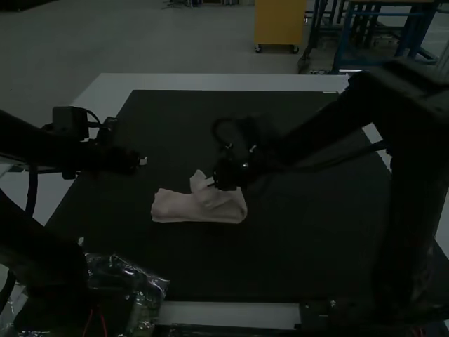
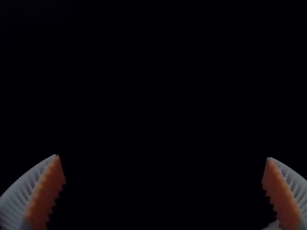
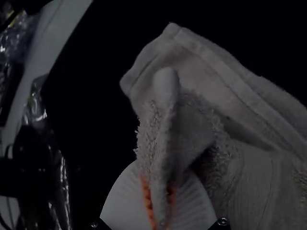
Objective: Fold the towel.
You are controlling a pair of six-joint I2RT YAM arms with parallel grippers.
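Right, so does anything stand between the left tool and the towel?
Nothing visible stands between the left tool and the towel, just dark mat. The right tool grips a raised fold of the cloth.

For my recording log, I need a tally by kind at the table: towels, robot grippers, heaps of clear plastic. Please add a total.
Towel: 1
Grippers: 2 (left gripper, right gripper)
Heap of clear plastic: 1
Total: 4
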